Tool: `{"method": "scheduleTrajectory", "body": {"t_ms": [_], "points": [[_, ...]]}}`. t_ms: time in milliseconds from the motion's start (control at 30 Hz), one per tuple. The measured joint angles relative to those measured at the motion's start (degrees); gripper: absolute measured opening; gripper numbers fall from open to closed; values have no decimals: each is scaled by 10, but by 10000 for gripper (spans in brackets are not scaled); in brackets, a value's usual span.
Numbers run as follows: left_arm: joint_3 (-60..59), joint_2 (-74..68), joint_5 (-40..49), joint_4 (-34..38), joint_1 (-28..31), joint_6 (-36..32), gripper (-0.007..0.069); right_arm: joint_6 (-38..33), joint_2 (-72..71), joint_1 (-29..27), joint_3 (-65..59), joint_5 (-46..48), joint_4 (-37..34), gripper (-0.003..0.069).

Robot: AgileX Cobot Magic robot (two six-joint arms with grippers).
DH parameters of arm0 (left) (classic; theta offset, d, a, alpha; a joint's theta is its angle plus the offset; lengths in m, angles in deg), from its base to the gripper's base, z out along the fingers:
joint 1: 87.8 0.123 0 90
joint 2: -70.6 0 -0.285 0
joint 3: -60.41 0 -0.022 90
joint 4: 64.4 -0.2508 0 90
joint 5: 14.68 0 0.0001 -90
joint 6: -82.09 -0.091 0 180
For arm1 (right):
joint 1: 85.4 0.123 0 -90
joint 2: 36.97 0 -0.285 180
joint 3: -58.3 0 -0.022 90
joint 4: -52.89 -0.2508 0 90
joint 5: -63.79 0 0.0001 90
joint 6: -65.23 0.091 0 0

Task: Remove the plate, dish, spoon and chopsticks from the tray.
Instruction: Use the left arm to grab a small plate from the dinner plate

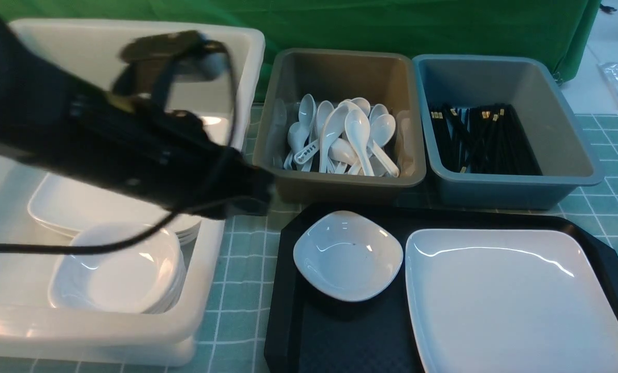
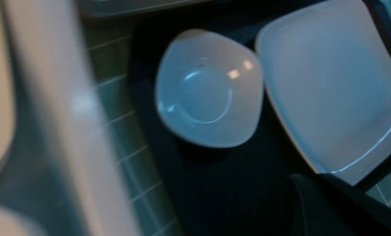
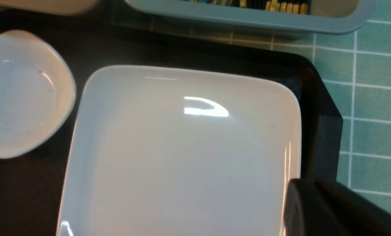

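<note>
Front view, nearest me: the black tray point(image 1: 340, 336) lies on the table point(image 1: 241, 290), which has a green checked cloth. The tray carries the large white plate point(image 1: 516, 305) on its right side and the small white dish point(image 1: 347, 254) at its far left. The two are just beside each other.

My left pincer point(image 1: 252, 191), blurred, hangs above the gap between the white tub point(image 1: 132, 336) and the tray. Its fingers are pressed together, with nothing seen in them. My right pincer point(image 3: 316, 209) shows only in the right wrist view, as a dark tip over the plate's edge. It too is pressed together, and it hangs well clear of the plate.

On the left, the white tub holds stacked dishes point(image 1: 117, 274) nearer me and stacked plates point(image 1: 70, 207) behind them. Farther back, the brown tub point(image 1: 340, 67) holds white spoons point(image 1: 340, 140). The blue-grey tub point(image 1: 495, 77) beside it holds black chopsticks point(image 1: 485, 140). A green curtain point(image 1: 391, 26) hangs behind.
</note>
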State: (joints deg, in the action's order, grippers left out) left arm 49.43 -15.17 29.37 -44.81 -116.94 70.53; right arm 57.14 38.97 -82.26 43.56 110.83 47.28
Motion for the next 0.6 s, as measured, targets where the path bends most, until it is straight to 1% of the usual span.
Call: {"method": "scheduleTrajectory", "body": {"t_ms": [33, 67, 133, 200, 233, 267, 367, 400, 500, 600], "points": [[8, -8, -4, -7, -12, 1, 16, 0, 0, 0, 0, 0, 0, 69], [30, -48, -16, -34, -59, 3, 29, 0, 0, 0, 0, 1, 0, 69], [56, -91, -19, -64, -94, 9, 60, 0, 0, 0, 0, 3, 0, 69], [66, -115, -19, -78, -109, 17, 85, 0, 0, 0, 0, 4, 0, 69], [76, -139, -19, -92, -122, 24, 116, 0, 0, 0, 0, 6, 0, 69], [88, -176, -19, -116, -137, 33, 185, 0, 0, 0, 0, 11, 0, 69], [106, -238, -20, -162, -148, 40, 312, 0, 0, 0, 0, 25, 0, 69], [112, -258, -25, -180, -149, 42, 374, 0, 0, 0, -1, 28, 0, 69], [116, -292, -40, -204, -149, 42, 472, 0, 0, 0, -1, 30, 0, 73], [117, -317, -57, -216, -149, 41, 540, 0, 0, 0, -1, 31, 0, 76]]}}
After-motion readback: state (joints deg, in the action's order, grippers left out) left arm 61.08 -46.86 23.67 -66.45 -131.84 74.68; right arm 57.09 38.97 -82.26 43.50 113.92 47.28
